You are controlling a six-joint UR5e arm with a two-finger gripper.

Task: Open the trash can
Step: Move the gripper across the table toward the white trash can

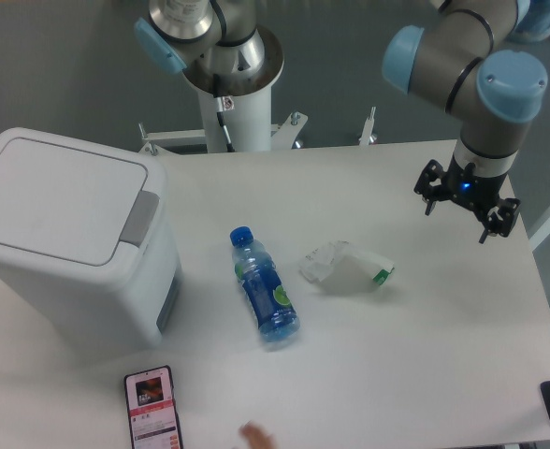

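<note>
**Lid closed, gripper far from latch**

Gripper (pixel 468 200) is hovering with fingers spread, holding nothing. Trash can (pixel 69 243) is sitting well off to its image-left, lid down. Risk: crossing over, it's clipping the bottle (pixel 264 296) or the crumpled clear plastic, probably a wrapper, between them. Count: one can, one bottle, one wrapper, one phone (pixel 152 406).

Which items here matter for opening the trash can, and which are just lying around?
Belongs to the job:
- trash can, lid down
- its grey latch tab
- tool, far off over the table's right side

Just lying about:
- blue bottle, on its side
- crumpled clear wrapper
- phone near the front edge
- fingertip at the bottom edge
</note>
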